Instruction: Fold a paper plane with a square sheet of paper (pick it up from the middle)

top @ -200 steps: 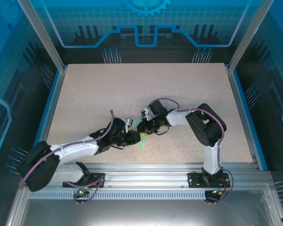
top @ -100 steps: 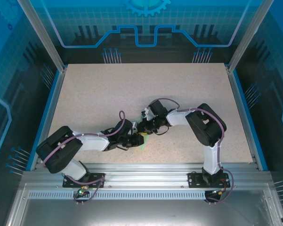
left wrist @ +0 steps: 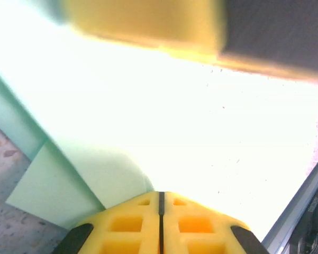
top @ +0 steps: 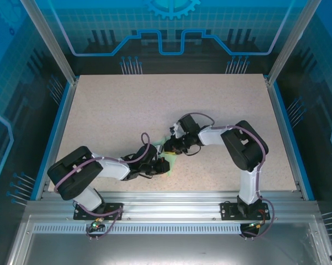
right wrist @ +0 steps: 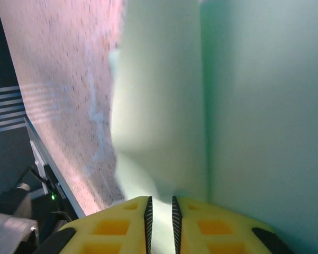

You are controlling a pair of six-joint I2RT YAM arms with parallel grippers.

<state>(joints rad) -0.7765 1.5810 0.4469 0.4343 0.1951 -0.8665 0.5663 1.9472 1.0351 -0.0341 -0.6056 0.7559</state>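
Two arms are seen over one speckled table (top: 116, 110), and their two pincers are brought tip to tip close to its near edge, with one sheet of paper (top: 168, 167) between them. The left pincer (top: 161, 164) is clenched: in its wrist view its two yellow fingers (left wrist: 132, 225) are pressed together with a thin dark seam between them. The pale mint-green paper is gripped at their tips and is spread ahead of the pincer, much of it washed out by glare. One creased flap of the sheet is seen ahead and to the left of these fingertips, beside a patch of table. One blurred yellow pad (left wrist: 137, 21) is seen far ahead of the left pincer; whose it is cannot be told. The right pincer (top: 169, 147) is part open at the same sheet: in its wrist view a narrow slot is left between its two yellow fingers (right wrist: 116, 227), and a strip of paper is seen in that slot. Ahead of the right pincer the sheet is raised in two folds, a paler band directly ahead and a greener panel to its right, with table seen to the left of the band. From above, small green parts are seen just beside each pincer, the rest being covered by the wrists.
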